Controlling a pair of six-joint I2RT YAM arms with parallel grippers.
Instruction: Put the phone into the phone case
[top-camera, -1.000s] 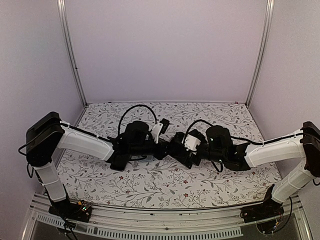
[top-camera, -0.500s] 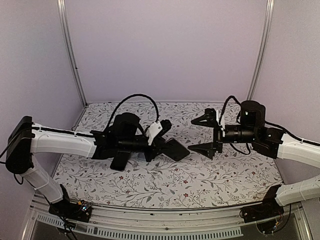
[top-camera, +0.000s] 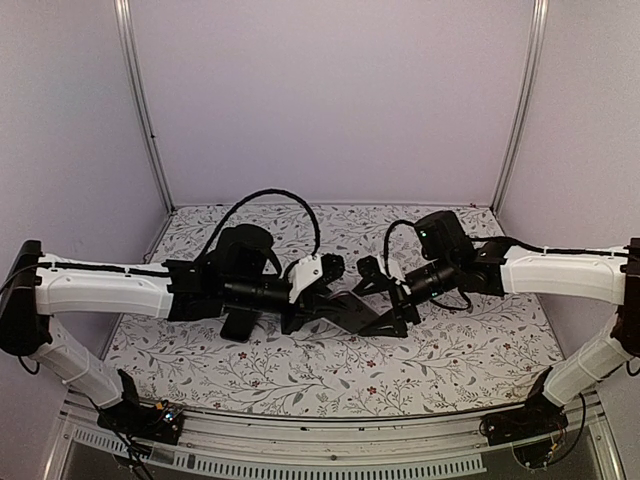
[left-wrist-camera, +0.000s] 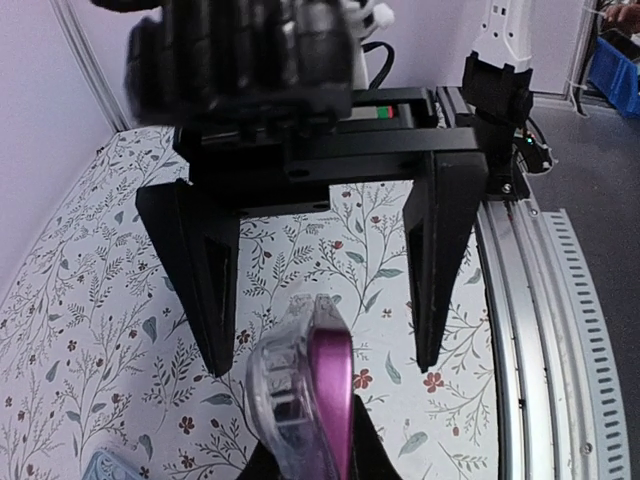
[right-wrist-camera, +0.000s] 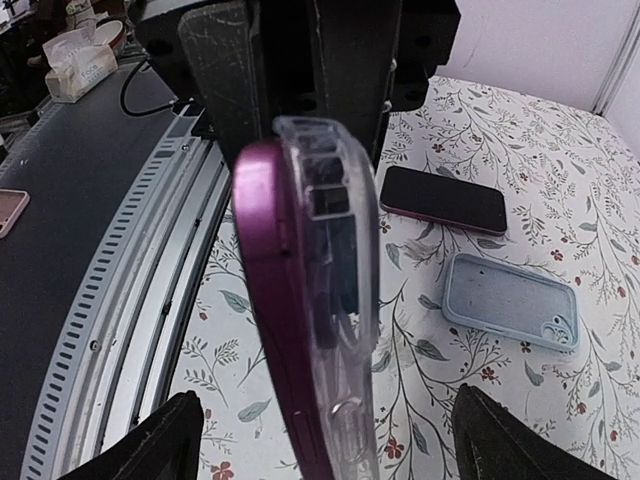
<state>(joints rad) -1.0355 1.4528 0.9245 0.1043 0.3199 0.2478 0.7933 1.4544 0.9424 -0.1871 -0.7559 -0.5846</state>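
A purple phone (left-wrist-camera: 334, 400) with a clear phone case (left-wrist-camera: 283, 385) against its back is held on edge above the table. My left gripper (left-wrist-camera: 310, 462) is shut on its upper end. In the right wrist view the phone (right-wrist-camera: 268, 270) and the case (right-wrist-camera: 347, 290) stand between the wide-apart fingers of my right gripper (right-wrist-camera: 320, 450), which is open and touches neither. The phone's purple side edge shows beside the case wall. Seen from the top, the left gripper (top-camera: 318, 287) and the right gripper (top-camera: 386, 300) meet at mid-table around the phone (top-camera: 352, 312).
A dark phone (right-wrist-camera: 445, 200) lies flat on the flowered table beside a pale blue case (right-wrist-camera: 510, 300), behind the left gripper. The metal rail (left-wrist-camera: 545, 330) at the table's near edge runs close by. White walls stand on three sides.
My right arm rose away to the right, then swung down and in, so its open fingers now straddle the phone's free end. The left arm rose and turned with the phone.
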